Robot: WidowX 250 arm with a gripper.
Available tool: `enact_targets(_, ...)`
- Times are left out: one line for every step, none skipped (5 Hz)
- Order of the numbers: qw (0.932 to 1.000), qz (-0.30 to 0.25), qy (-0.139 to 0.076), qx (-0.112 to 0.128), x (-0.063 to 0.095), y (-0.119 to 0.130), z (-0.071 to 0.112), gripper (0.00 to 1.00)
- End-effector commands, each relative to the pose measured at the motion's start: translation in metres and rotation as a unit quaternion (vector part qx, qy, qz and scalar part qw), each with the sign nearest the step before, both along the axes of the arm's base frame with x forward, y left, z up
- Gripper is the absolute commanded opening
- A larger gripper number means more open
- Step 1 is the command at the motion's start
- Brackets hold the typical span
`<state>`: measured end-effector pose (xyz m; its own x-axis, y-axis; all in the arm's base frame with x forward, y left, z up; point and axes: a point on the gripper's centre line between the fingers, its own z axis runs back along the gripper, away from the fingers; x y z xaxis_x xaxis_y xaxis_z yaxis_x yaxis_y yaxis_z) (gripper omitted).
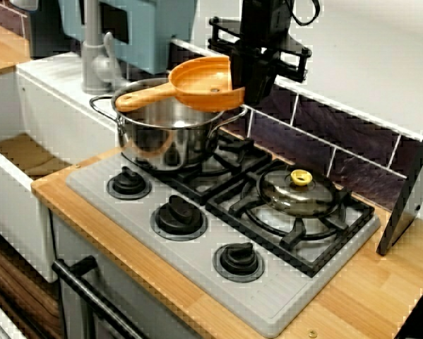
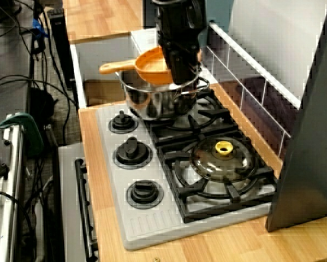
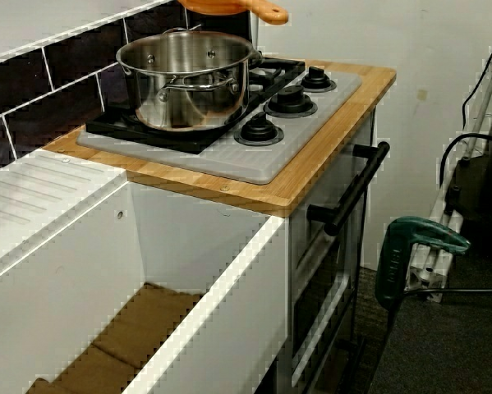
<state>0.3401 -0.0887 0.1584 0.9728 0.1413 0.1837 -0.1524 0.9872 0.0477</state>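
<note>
Orange pan (image 1: 200,85) held in the air just above the steel pot (image 1: 165,138), with its pale handle reaching out past the pot's rim toward the sink (image 3: 65,246). The gripper (image 1: 245,88) comes down from above and is clamped narrowly on the pan's far rim. Its fingertips are largely visible at the pan's right edge in the view facing the tiled wall. The pot stands on the burner nearest the sink. A glass lid (image 1: 296,191) with a yellow knob lies on the neighbouring burner. Three black knobs (image 1: 178,215) line the front of the grey stove (image 1: 197,272), and a faucet (image 1: 94,56) stands behind the pot.
</note>
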Motion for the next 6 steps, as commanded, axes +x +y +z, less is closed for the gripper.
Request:
enact_targets(0.9996, 0.012, -0.024, -0.005, 0.015, 0.004, 0.008, 0.00)
enact_targets(0.9997, 0.013, -0.019, -0.001, 0.023, 0.002, 0.002, 0.00)
enact_targets(0.9997, 0.016, -0.017, 0.002, 0.031, 0.002, -0.002, 0.00)
enact_targets(0.9998, 0.017, -0.014, 0.003, 0.035, 0.004, -0.003, 0.00)
enact_targets(0.9998, 0.018, -0.013, 0.004, 0.036, 0.008, 0.000, 0.00)
enact_targets(0.9998, 0.017, -0.012, 0.004, 0.036, 0.011, 0.000, 0.00)
